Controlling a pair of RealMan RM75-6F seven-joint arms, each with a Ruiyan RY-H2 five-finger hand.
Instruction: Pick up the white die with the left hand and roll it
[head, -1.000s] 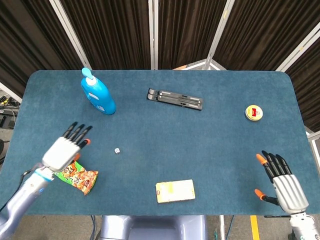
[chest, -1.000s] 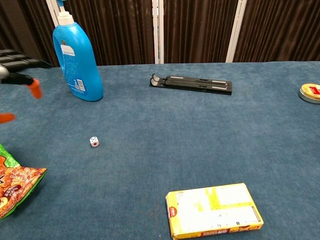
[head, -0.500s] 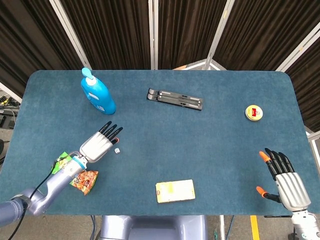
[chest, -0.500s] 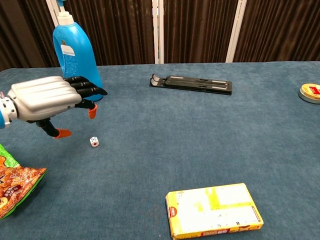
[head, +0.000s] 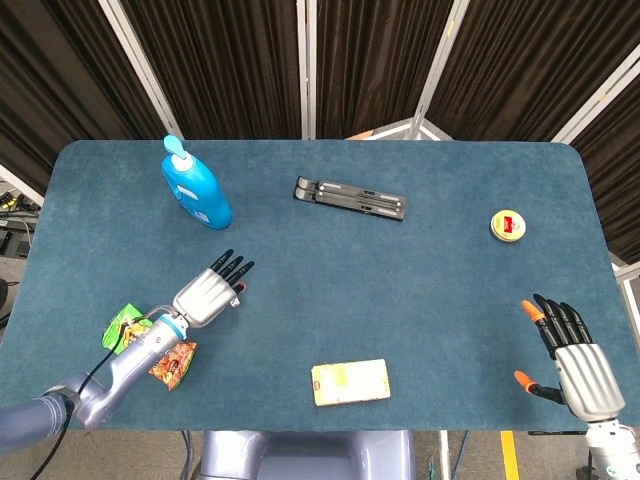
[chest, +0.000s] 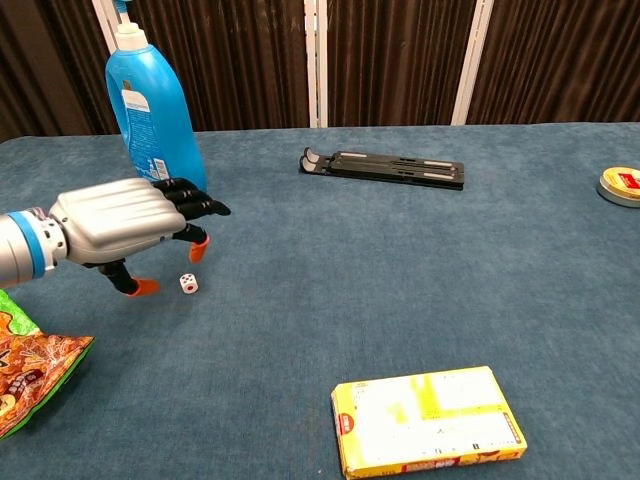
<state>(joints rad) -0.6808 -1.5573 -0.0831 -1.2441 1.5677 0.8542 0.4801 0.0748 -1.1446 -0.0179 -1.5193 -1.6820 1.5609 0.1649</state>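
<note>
Reach step: left robot hand (chest: 125, 228) over the white die (chest: 188, 284), nothing grasped.
Die sits on the bench (chest: 400, 280) just under your spread fingertips, between thumb and fingers. Lower and pinch it next.

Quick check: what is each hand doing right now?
Left hand: open, fingers spread above the white die, not holding it.
Right hand: open, empty.

Probably a lab: blue-felt table (head: 420, 300) ringed by dark curtained partition panels (head: 370, 60)
</note>
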